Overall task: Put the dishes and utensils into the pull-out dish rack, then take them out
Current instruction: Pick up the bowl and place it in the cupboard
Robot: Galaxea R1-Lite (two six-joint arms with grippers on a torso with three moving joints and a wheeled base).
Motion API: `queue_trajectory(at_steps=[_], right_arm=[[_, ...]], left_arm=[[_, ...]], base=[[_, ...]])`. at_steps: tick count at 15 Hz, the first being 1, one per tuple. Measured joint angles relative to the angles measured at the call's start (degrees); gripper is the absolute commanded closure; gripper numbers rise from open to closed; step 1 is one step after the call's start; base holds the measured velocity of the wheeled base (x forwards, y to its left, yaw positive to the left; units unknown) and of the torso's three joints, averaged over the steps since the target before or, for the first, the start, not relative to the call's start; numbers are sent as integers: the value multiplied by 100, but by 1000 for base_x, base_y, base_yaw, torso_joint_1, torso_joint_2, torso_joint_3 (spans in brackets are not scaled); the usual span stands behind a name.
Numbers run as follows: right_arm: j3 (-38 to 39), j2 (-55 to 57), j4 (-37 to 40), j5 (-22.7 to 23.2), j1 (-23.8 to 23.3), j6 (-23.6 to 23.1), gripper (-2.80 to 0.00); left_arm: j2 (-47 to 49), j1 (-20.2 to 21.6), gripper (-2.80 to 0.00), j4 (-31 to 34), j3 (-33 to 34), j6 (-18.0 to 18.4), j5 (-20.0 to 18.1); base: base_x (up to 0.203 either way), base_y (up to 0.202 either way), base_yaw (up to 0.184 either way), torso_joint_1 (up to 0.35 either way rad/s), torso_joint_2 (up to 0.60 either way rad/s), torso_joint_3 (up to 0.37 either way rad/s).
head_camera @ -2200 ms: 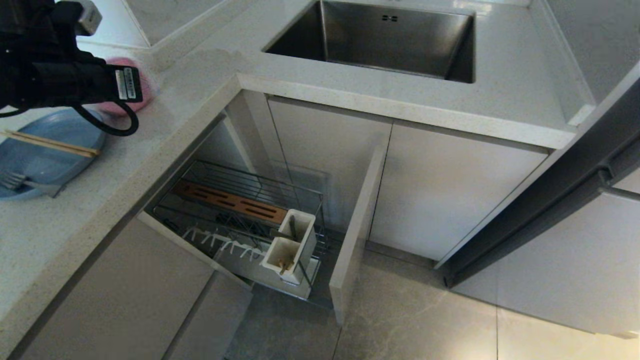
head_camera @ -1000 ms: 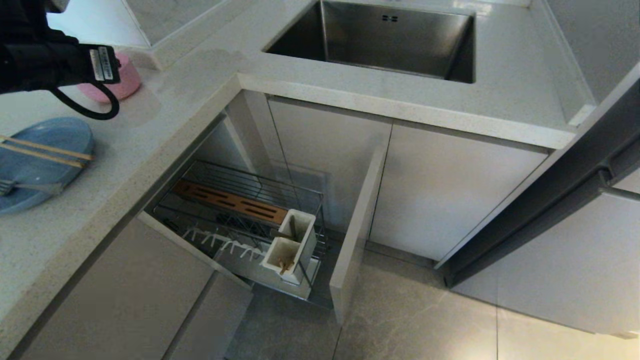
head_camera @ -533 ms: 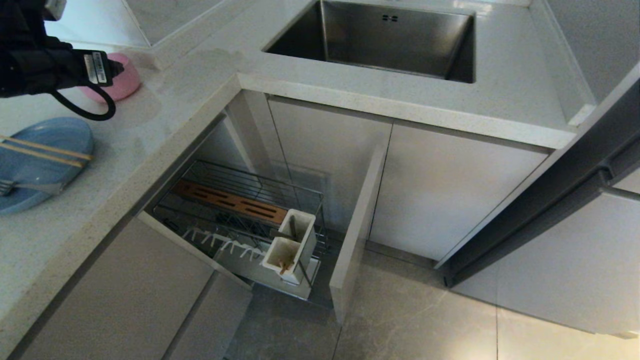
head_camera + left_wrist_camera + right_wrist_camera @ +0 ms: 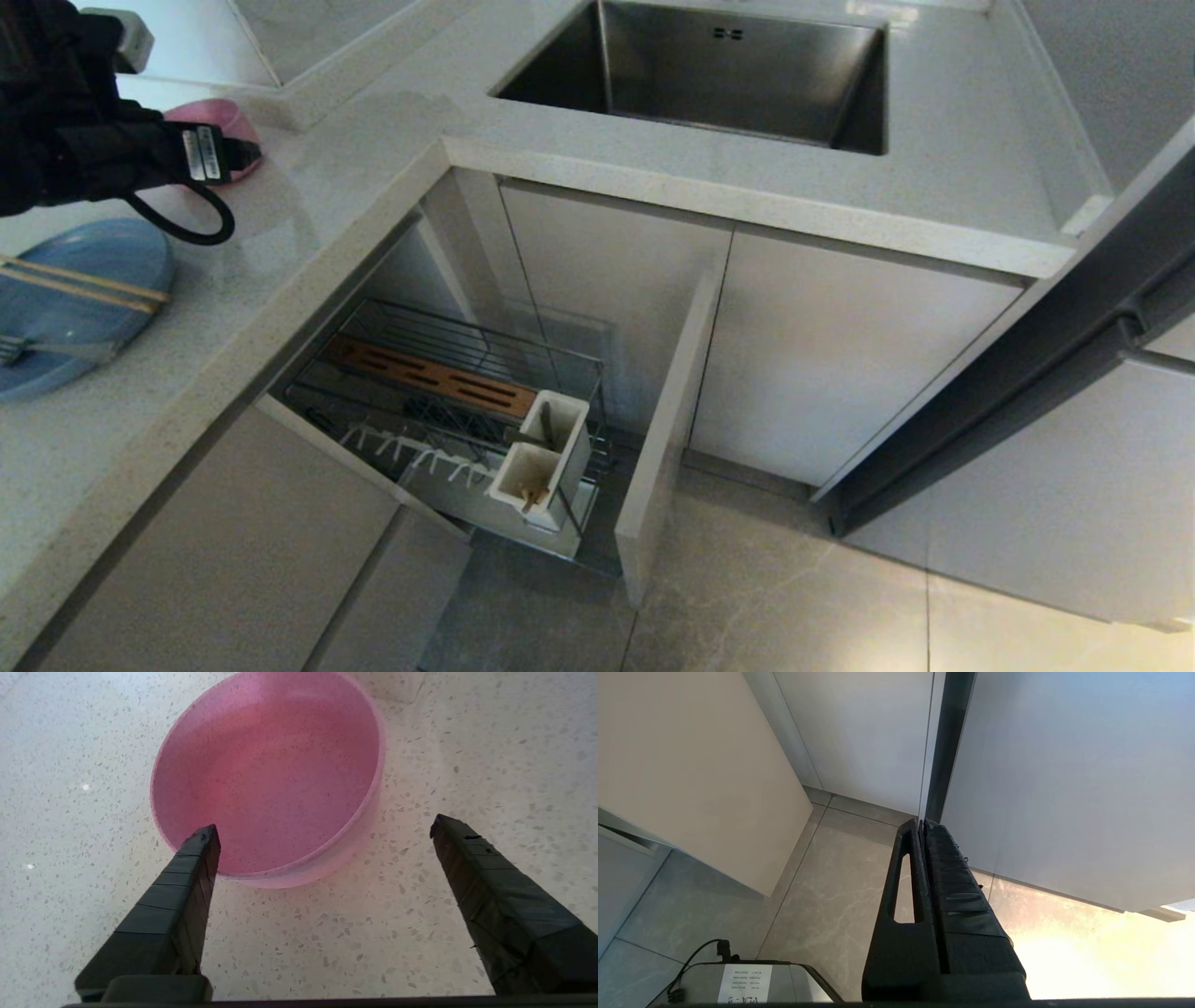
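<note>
Beside the bowl (image 4: 266, 779), the left gripper (image 4: 322, 830) has just spread wide and empty, so the bowl looks unloaded.

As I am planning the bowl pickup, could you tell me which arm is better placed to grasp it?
Left. The left gripper hangs open just above the pink bowl on the countertop, one finger by its rim. The right gripper is shut, down by the cabinets.
</note>
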Motion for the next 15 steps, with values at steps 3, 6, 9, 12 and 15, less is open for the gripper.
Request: queue_trajectory(at_steps=[3,6,9,12,15], right_arm=[[0,0,2,0,0,0,0],[0,0,0,0,0,0,0],[0,0,2,0,0,0,0],[0,0,2,0,0,0,0],[0,0,2,0,0,0,0]], left_arm=[[23,0,-280,4,5,-2,-20],[43,-10,-280,19,9,-3,-163],[52,-10,0,32,9,-3,-217],[59,-7,0,52,9,-5,-291],[50,-7,0,54,9,-10,-291]], base=[[0,0,0,0,0,0],[0,0,0,0,0,0],[0,0,0,0,0,0],[0,0,0,0,0,0],[0,0,0,0,0,0]])
